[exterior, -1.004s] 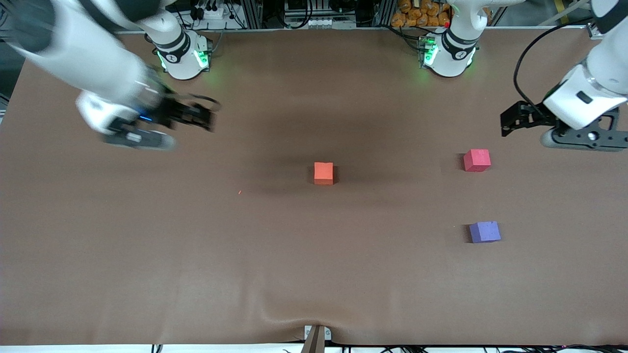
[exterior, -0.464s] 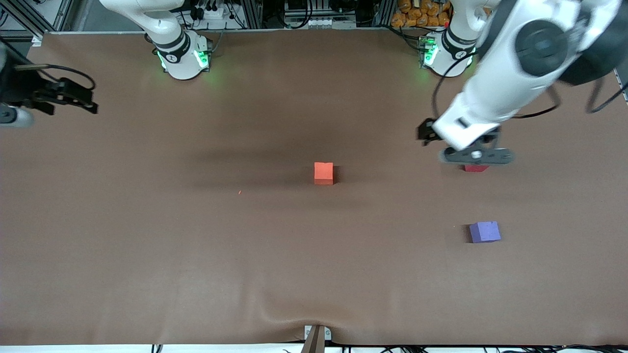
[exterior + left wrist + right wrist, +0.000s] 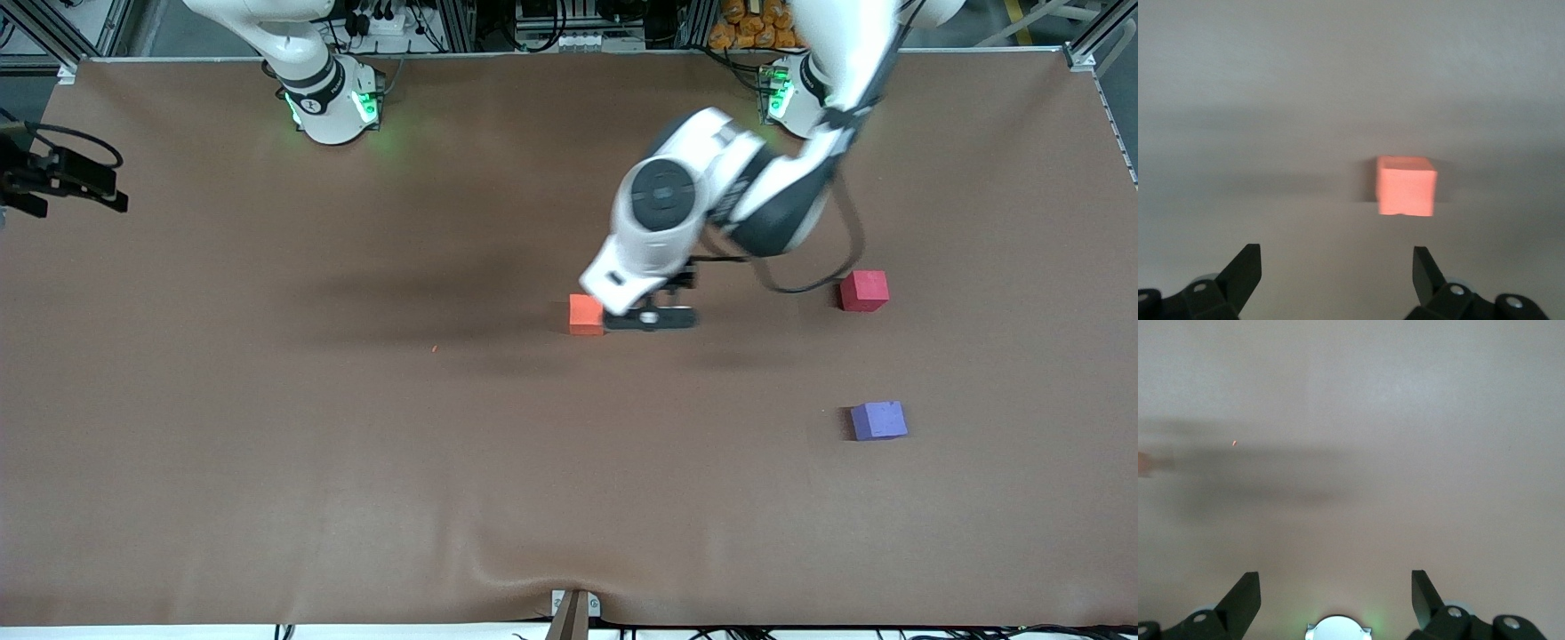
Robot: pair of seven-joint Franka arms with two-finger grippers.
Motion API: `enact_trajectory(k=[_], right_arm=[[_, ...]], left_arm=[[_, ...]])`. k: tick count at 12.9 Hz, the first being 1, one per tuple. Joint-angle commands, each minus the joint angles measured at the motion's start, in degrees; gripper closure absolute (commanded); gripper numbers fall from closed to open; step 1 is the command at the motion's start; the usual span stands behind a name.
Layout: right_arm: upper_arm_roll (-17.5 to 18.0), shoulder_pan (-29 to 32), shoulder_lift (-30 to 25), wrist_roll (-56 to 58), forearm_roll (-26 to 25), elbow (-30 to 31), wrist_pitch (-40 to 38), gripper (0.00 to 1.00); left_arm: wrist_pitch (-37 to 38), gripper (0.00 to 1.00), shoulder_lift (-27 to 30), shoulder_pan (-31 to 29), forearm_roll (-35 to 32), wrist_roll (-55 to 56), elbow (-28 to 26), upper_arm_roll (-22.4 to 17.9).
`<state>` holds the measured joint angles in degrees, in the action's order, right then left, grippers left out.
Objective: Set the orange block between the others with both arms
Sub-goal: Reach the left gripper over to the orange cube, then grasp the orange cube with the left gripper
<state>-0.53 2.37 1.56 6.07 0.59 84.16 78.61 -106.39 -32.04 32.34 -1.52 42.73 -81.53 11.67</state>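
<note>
Brown table (image 3: 267, 444): left gripper (image 3: 1337, 273) fingers apart over orange block (image 3: 584, 313).

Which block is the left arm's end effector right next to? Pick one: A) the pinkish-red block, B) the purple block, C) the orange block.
C: the left end effector, fingers apart and empty, sits just beside the orange block in the front view, and the left wrist view shows that same orange cube just ahead of its open fingers, while the other two blocks lie off toward the left arm's end of the table.

High front camera; two wrist close-ups
</note>
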Motion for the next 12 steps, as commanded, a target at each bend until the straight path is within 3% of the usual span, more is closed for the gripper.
enact_trajectory(k=[1, 7, 12], right_arm=[[1.14, 0.88, -0.59, 1.31, -1.56, 1.98, 1.63, 0.0], [-0.43, 2.38, -0.77, 1.4, -1.39, 1.62, 1.2, 0.0], [-1.67, 1.06, -0.51, 2.8, -1.21, 1.8, 1.02, 0.0]], left_arm=[[-3.81, 0.0, -4.77, 3.68, -1.29, 2.88, 2.78, -0.68], [-9.72, 0.0, -10.67, 8.61, -6.2, 3.68, 2.43, -1.65], [-12.17, 0.0, -13.14, 8.35, -7.97, 6.83, 1.72, -1.56]])
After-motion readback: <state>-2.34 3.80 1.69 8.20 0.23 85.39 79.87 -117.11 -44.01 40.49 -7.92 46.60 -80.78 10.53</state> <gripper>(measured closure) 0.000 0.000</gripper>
